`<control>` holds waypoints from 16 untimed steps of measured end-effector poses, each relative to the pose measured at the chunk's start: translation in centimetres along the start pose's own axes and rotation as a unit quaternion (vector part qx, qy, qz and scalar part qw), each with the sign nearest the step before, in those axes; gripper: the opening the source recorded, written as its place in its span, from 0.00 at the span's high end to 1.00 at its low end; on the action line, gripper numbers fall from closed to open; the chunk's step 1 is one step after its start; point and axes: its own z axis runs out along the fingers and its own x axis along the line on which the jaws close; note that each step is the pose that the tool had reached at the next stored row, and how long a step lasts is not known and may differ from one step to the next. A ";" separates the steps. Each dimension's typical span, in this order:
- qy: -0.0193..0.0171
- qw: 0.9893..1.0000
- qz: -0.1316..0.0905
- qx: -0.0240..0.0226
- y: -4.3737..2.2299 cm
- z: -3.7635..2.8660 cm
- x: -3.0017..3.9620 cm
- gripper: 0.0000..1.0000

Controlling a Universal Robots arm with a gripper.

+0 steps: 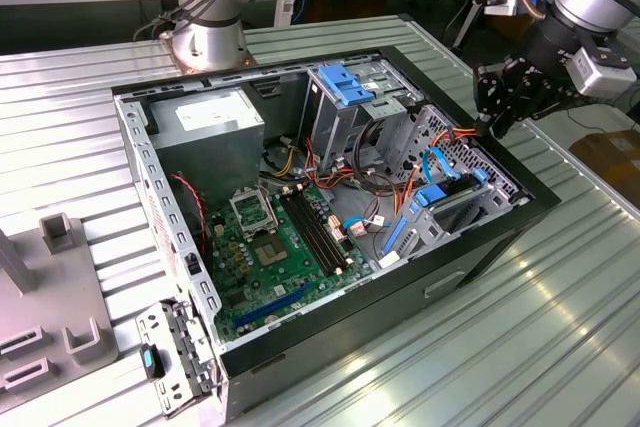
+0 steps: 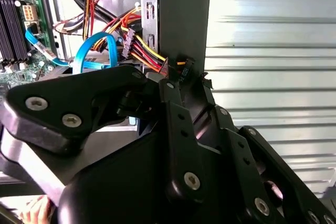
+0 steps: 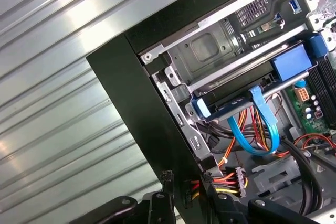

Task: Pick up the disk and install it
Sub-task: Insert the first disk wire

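Note:
The disk [image 1: 452, 205], dark with bright blue side rails, lies slanted in the low drive bay at the computer case's corner on the exterior view's right. In the first wrist view the disk [image 3: 239, 97] sits under a grey metal bracket, with a blue end tab facing the case wall. My black gripper [image 1: 493, 125] hovers just above the case's rim, up and to the right of the disk and apart from it. In the second wrist view the gripper [image 2: 184, 74] has its fingers drawn together at the case wall, part shut with a black cable plug between them.
The open case [image 1: 500, 247] lies on a ribbed metal table. Inside are a green motherboard [image 1: 270, 247], a grey power supply [image 1: 205, 127], a tall drive cage with a blue latch [image 1: 345, 82], coloured wire bundles [image 3: 231, 179] and a looped blue cable [image 3: 262, 129]. A grey fixture [image 1: 50, 297] stands at the left.

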 end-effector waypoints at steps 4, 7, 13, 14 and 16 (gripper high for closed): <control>0.000 1.000 -0.001 0.000 0.00 0.00 0.00 0.67; 0.000 1.000 -0.001 0.000 0.00 0.00 0.00 0.83; 0.000 1.000 -0.002 0.000 -0.14 -1.02 0.02 0.83; 0.000 1.000 -0.002 0.001 -0.14 -1.09 0.03 0.83; 0.000 1.000 -0.001 0.001 -0.02 -1.13 -0.21 0.83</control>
